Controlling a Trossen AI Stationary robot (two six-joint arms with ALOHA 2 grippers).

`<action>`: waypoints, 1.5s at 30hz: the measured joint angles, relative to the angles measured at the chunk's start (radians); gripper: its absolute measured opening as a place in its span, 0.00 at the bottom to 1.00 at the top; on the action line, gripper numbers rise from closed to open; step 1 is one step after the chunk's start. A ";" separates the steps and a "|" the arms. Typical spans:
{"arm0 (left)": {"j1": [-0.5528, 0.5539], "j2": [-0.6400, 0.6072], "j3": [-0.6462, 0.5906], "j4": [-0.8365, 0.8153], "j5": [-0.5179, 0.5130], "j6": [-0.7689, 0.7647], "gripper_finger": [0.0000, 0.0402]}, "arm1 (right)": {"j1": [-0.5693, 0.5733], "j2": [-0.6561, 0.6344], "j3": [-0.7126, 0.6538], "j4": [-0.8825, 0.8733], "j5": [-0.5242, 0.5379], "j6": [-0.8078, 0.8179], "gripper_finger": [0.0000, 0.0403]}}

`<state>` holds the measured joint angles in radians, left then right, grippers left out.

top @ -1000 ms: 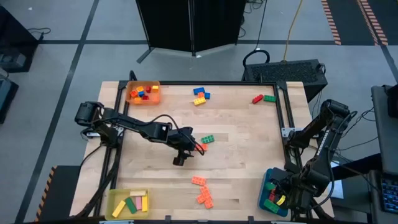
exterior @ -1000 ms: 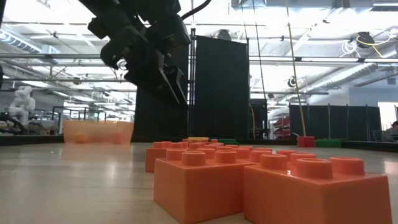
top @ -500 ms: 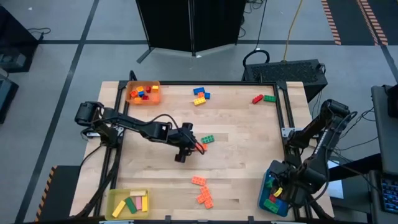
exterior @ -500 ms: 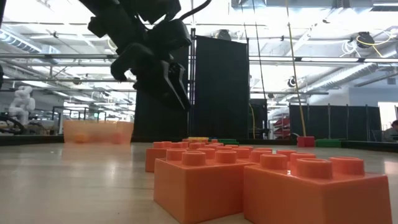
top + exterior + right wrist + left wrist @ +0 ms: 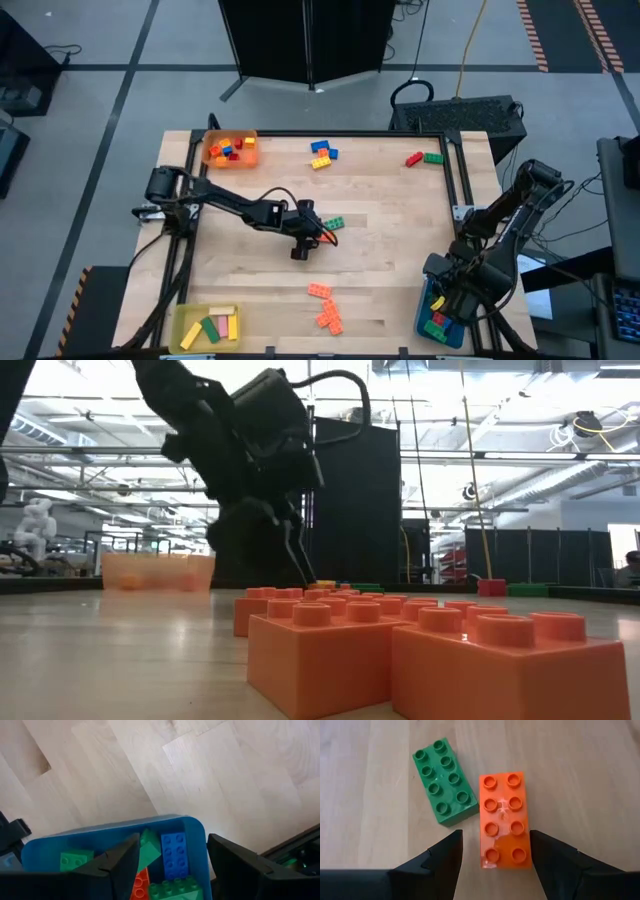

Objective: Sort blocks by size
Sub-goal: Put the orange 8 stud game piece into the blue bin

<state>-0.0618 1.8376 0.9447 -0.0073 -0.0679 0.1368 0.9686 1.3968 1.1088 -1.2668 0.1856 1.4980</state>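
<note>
The left hand (image 5: 312, 238) hangs low over the middle of the worktop (image 5: 400, 230), its fingers (image 5: 440, 862) spread apart with nothing gripped. Between them lies an orange brick (image 5: 503, 820), a two-by-four flat on the wood, reaching forward past the fingertips; neither finger visibly touches it. Just beside that brick, on the side of one finger and slightly farther out, a green brick (image 5: 445, 781) of the same stud count lies at a slant, one corner almost meeting the orange one. From above, the green brick (image 5: 334, 224) shows just off the hand's tip.

The right hand (image 5: 447, 303) hovers above the blue tray (image 5: 197, 837) at the worktop's near right corner, fingers (image 5: 117, 862) apart and empty. Under it, inside the tray, lie a blue brick (image 5: 174, 851), several green bricks (image 5: 75, 858) and an orange piece.

Nearer the front edge than the left hand, a cluster of orange bricks (image 5: 325, 308) sits on the bare wood; they fill the foreground of the low view. Toward the front left corner from that hand, a yellow tray (image 5: 183, 318) holds long bars. Well beyond the hand, at the far left corner, an orange tray (image 5: 212, 141) holds small bricks. Along the far edge lie a blue-and-yellow group (image 5: 322, 153) and, farther right, a red and green pair (image 5: 424, 158).
</note>
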 joint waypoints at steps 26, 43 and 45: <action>-0.072 -0.037 -0.001 0.076 -0.200 0.056 0.32 | -0.102 0.000 0.000 0.037 0.428 0.106 0.56; -0.243 -0.038 0.000 0.269 -0.466 0.177 0.32 | -0.282 0.000 -0.260 0.813 0.770 -0.134 0.56; -0.249 -0.038 0.000 0.274 -0.483 0.178 0.32 | -0.296 0.000 -0.297 0.948 0.787 -0.206 0.56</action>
<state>-0.3103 1.7996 0.9443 0.2665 -0.5514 0.3143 0.6722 1.3972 0.8122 -0.3189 0.9726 1.2917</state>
